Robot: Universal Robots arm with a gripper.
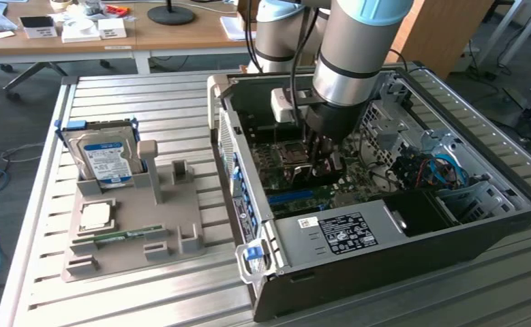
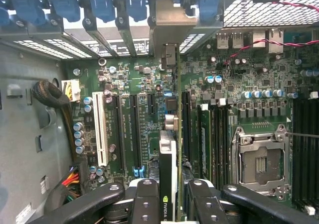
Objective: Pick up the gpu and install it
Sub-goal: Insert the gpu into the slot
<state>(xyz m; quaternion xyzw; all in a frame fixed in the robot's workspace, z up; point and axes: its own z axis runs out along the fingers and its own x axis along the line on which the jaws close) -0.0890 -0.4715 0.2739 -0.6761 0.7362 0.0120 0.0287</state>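
My gripper [image 1: 324, 162] reaches down into the open computer case [image 1: 483, 228], over the green motherboard [image 1: 288, 160]. In the wrist view the gpu [image 2: 169, 149] stands on edge between my black fingers [image 2: 144, 204]. My gripper [image 2: 174, 206] is shut on it. The card runs along a long black slot [image 2: 185, 129], and its silver end bracket [image 2: 169, 20] sits at the case's rear slot openings. Whether the card is fully seated in the slot I cannot tell. In the exterior view the gpu [image 1: 318, 178] shows as a dark card below my fingers.
A grey holder [image 1: 129, 225] on the slatted table at the exterior view's left carries a blue-labelled hard drive [image 1: 109, 160], a processor chip [image 1: 97, 216] and a memory stick [image 1: 120, 236]. Inside the case are a CPU socket [image 2: 259, 162], a white slot [image 2: 101, 134] and the power supply [image 1: 343, 231].
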